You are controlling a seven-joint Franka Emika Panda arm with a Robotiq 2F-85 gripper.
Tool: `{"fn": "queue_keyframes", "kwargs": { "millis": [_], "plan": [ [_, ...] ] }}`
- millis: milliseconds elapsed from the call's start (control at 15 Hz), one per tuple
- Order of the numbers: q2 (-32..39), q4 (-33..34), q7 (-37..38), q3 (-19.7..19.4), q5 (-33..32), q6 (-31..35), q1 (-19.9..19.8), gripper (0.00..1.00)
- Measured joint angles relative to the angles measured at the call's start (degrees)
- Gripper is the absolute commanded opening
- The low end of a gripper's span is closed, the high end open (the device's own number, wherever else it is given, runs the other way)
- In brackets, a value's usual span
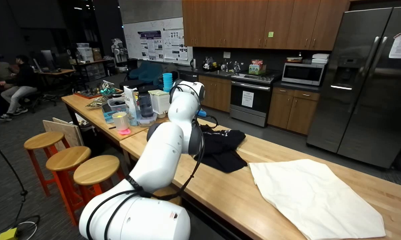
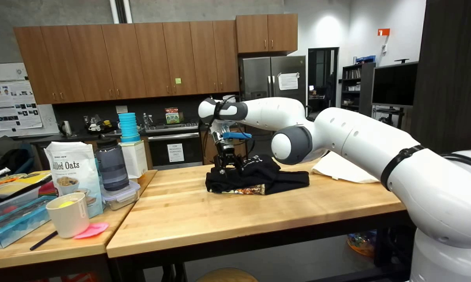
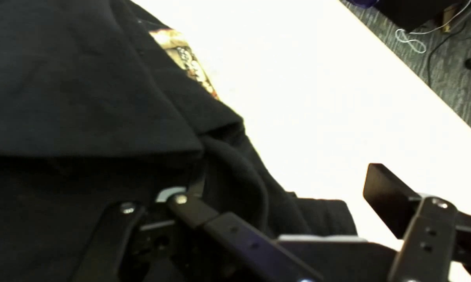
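Note:
A crumpled black garment [image 1: 222,150] lies on the wooden table [image 1: 217,190]. It also shows in an exterior view [image 2: 274,178] and fills the left of the wrist view [image 3: 78,90]. A colourful printed patch [image 2: 247,189] shows at its edge, also in the wrist view [image 3: 188,62]. My gripper [image 2: 231,169] points down at the garment. In the wrist view the gripper [image 3: 286,178] has its fingers wide apart with nothing held between them. One finger is over or against the dark cloth; I cannot tell if it touches. The other is over the bare tabletop.
A cream cloth [image 1: 314,196] lies flat on the table. A side table holds an oats bag [image 2: 76,172], a dark bottle [image 2: 112,164], a mug [image 2: 69,215], blue cups [image 2: 128,125] and a plastic container [image 2: 122,195]. Stools [image 1: 97,169] stand beside the table.

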Motion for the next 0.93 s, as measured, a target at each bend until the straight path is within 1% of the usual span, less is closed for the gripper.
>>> {"fn": "queue_keyframes", "kwargs": {
  "millis": [133,467,733,933],
  "plan": [
    [-0.26,0.01,-1.04,1.01,0.78,-0.58,0.32,1.0],
    [-1.95,0.41,-5.98,0.95,-0.86,1.15,2.53,1.0],
    [-3.03,0.51,-11.17,1.06,-1.02,6.14,4.37,1.0],
    [-3.04,0.44,-18.04,1.43,-1.01,11.18,5.46,1.0]
  ]
}}
